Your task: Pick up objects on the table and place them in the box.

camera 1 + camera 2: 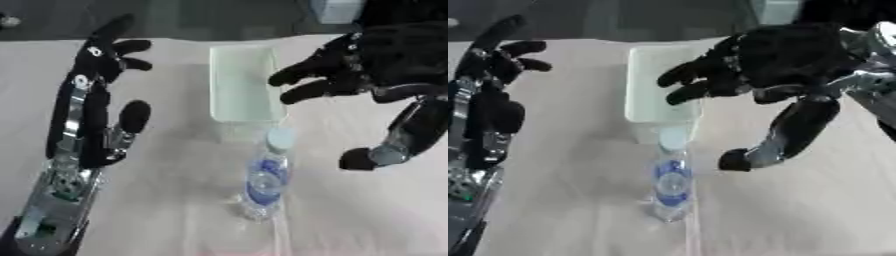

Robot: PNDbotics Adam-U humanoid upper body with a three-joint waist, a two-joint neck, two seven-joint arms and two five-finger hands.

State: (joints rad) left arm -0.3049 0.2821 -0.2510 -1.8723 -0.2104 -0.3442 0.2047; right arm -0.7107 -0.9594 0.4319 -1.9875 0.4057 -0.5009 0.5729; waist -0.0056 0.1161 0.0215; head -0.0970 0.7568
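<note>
A clear plastic water bottle [266, 175] with a blue label and pale cap stands upright on the table, cap pointing up. The pale translucent box [241, 82] sits just beyond it at the table's middle. My right hand [785, 55] hovers open over the box's right side, fingers spread toward the box and thumb hanging down to the right of the bottle, touching nothing. At the left, my left hand [96, 105] is raised open with fingers pointing up, holding nothing.
The table [367, 215] has a light cloth cover. Its far edge runs just behind the box, with dark floor beyond. A pale blue object [335, 10] stands past that edge at the upper right.
</note>
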